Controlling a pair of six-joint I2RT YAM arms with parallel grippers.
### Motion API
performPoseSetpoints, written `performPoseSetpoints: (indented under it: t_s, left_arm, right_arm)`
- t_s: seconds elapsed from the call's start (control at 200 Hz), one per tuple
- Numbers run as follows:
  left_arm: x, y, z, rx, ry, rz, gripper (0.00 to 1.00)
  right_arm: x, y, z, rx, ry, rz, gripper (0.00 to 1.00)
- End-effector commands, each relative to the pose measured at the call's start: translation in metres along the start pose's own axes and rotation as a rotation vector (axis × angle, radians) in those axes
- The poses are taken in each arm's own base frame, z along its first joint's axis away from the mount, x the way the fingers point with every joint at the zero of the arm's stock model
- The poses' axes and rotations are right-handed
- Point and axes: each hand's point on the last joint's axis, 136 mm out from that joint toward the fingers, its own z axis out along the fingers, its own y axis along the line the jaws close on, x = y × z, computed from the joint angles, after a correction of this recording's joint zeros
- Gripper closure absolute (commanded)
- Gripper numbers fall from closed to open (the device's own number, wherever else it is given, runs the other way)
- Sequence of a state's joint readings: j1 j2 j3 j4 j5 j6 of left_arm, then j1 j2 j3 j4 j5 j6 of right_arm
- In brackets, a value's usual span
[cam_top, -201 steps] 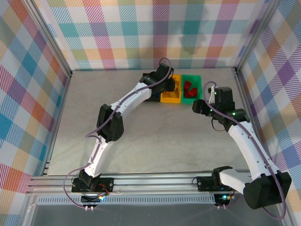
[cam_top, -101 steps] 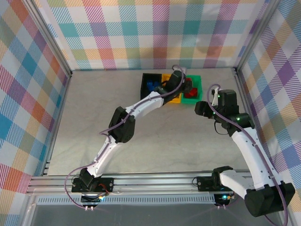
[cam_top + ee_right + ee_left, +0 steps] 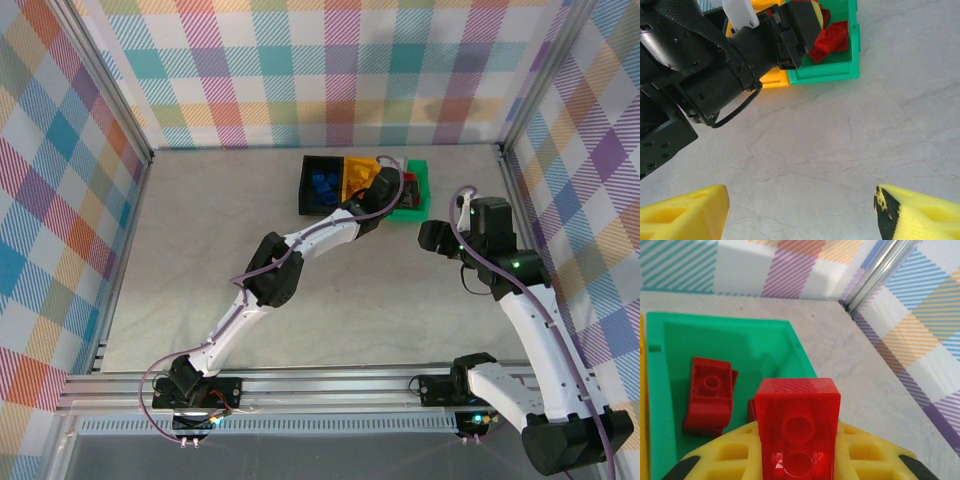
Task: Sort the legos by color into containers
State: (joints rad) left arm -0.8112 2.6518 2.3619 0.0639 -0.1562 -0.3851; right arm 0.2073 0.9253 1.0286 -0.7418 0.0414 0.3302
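My left gripper (image 3: 386, 190) is shut on a red lego (image 3: 797, 427), which it holds just above the green container (image 3: 765, 347). Two more red legos (image 3: 710, 392) lie inside that container. In the top view the black container (image 3: 305, 185) holds blue legos (image 3: 325, 185), the yellow container (image 3: 358, 170) stands beside it, and the green container (image 3: 415, 190) sits at the right end of the row. My right gripper (image 3: 802, 210) hovers open over bare table just in front of the green container (image 3: 840, 75), with nothing between its fingers.
The three bins stand in a row near the back wall. The left arm (image 3: 715, 75) reaches diagonally across the table to them. An aluminium frame post (image 3: 875, 275) rises at the back right corner. Plaid walls close the table on three sides.
The left arm has swung right from above the black and yellow bins to the green bin, uncovering the black bin. The right arm has drawn back slightly toward the near side.
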Motion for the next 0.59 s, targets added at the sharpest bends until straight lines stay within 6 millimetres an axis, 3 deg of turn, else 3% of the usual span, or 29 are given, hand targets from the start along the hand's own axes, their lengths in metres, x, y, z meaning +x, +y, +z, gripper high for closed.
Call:
performPoseSetpoints:
  t_s: [0.0,0.33,0.47,0.59]
  left_arm:
    - [-0.032,-0.011,0.0,0.0,-0.138,0.023,0.77]
    - [-0.033,-0.006,0.011,-0.009,-0.208,0.098,0.57]
    - [-0.034,-0.005,0.012,-0.008,-0.215,0.103,0.29]
    - [-0.037,-0.004,0.01,-0.017,-0.211,0.121,0.24]
  right_arm:
    - [-0.006,0.006,-0.014,-0.022,-0.024,0.012,0.23]
    - [-0.005,0.006,-0.022,-0.024,-0.031,0.015,0.23]
    - [-0.004,0.005,-0.023,-0.021,-0.029,0.013,0.23]
    - [-0.003,0.005,-0.022,-0.021,-0.027,0.015,0.22]
